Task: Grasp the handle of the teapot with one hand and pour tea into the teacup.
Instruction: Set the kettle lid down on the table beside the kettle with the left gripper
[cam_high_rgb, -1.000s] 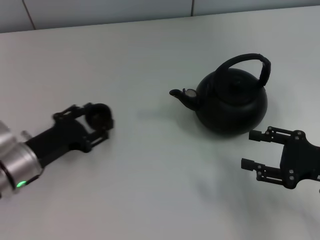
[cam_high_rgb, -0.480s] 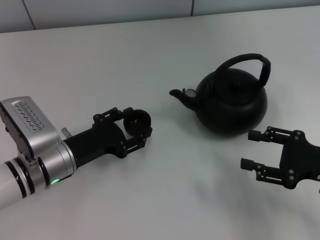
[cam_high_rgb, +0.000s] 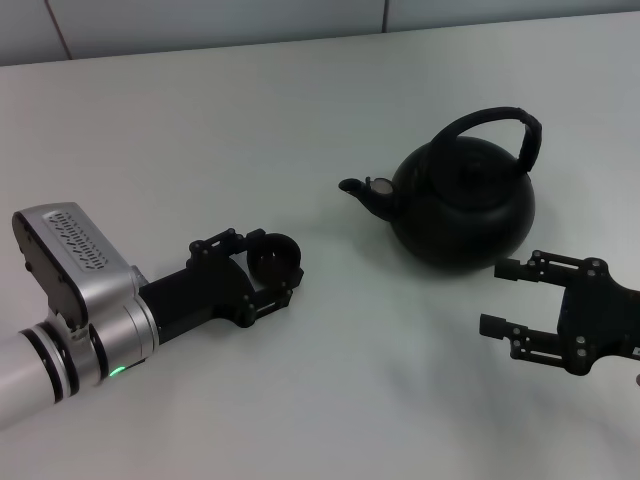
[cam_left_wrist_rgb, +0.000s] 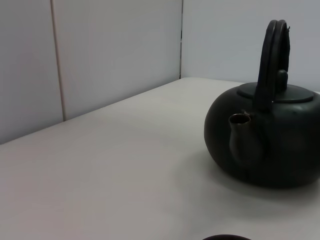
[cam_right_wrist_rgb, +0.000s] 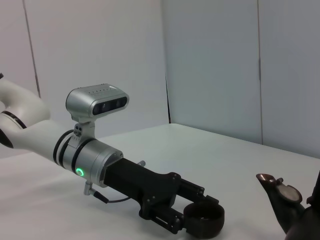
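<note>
On the white table (cam_high_rgb: 300, 110) ahead of me, my left gripper (cam_high_rgb: 268, 268) is clamped around the teacup (cam_high_rgb: 274, 256), its fingers closed on the cup's round wall and holding it low over the surface, left of centre. Between the cup and the teapot (cam_high_rgb: 462, 203) lies a stretch of bare tabletop, with the teapot's short spout (cam_high_rgb: 358, 189) pointing across that gap toward the cup. Over the lid rises the handle (cam_high_rgb: 497, 125), an upright black hoop with nothing touching it. My right gripper (cam_high_rgb: 508, 297) hangs near the table's front right, just in front of the teapot's belly and apart from it, its fingers spread wide with nothing between them. Behind the teapot the table runs back to a pale panelled wall (cam_high_rgb: 200, 20).
</note>
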